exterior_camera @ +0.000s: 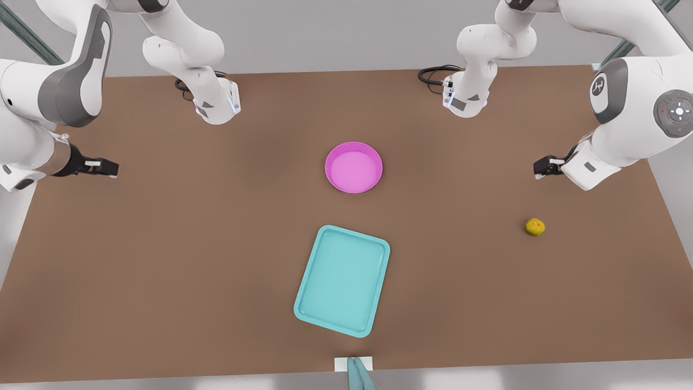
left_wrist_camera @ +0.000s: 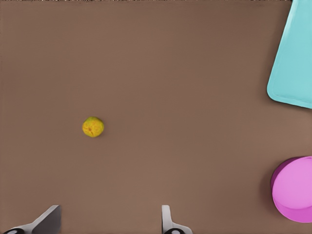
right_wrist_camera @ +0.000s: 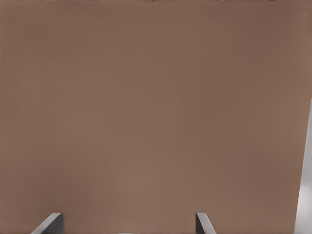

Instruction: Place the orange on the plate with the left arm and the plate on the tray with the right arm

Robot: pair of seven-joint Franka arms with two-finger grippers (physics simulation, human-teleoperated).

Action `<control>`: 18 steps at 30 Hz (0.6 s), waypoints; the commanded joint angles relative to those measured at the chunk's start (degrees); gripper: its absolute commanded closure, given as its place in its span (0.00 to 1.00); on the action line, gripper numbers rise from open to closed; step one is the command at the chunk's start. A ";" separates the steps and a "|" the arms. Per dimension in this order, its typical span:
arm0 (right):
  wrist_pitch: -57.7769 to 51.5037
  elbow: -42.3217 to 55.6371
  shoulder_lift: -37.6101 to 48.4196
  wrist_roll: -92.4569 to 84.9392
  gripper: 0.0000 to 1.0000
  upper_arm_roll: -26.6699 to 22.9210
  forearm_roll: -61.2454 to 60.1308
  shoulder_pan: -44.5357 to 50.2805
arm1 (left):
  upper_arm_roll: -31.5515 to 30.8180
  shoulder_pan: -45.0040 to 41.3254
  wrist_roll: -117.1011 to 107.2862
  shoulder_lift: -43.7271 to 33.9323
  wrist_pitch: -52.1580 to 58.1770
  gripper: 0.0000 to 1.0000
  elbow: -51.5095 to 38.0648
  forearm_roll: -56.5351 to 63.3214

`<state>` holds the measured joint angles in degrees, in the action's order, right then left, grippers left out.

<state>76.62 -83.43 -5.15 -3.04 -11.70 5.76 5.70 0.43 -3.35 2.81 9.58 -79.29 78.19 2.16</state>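
Fingers (left_wrist_camera: pixel 48 220) of the left gripper (exterior_camera: pixel 543 166) are spread, poised near the orange (exterior_camera: pixel 535 227) for pickup; the right gripper (exterior_camera: pixel 103 166), equally spread, waits well apart from the plate (exterior_camera: pixel 353 167) and tray (exterior_camera: pixel 342 280).

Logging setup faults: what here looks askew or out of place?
Only the tray sits turned at an angle to the table edge. The plate and the orange rest apart, undamaged; nothing has spilled.
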 commanded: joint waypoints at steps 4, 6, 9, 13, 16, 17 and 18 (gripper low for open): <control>2.22 0.02 -0.21 -1.88 0.00 -0.07 -0.04 0.36 | 1.33 3.88 -3.51 10.97 -5.43 0.00 3.20 0.39; 2.13 -0.16 -0.12 -1.88 0.00 -0.07 0.04 0.54 | 3.52 7.22 1.66 17.39 -16.41 0.00 7.06 0.65; 1.34 -0.16 -0.38 -1.79 0.00 -0.07 0.04 0.54 | 4.93 11.09 18.29 21.79 -32.40 0.00 14.27 0.74; 1.34 -0.33 -0.74 -1.79 0.00 -0.07 -0.04 0.54 | 5.72 12.41 23.12 24.61 -40.76 0.00 17.87 0.74; 1.25 -0.42 -0.74 -1.79 0.00 -0.07 -0.04 0.54 | 5.63 12.32 22.68 24.78 -42.35 0.00 19.81 0.65; 1.25 -0.42 -0.74 -1.79 0.00 -0.07 -0.04 0.54 | 5.63 12.32 22.51 24.78 -42.79 0.00 20.60 0.65; 1.25 -0.51 -0.74 -1.79 0.00 -0.07 -0.04 0.54 | 5.63 12.32 22.42 24.78 -42.79 0.00 20.60 0.65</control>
<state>77.94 -83.93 -5.95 -4.20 -11.71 5.77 6.21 6.06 8.95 13.00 34.40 -115.20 98.72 2.78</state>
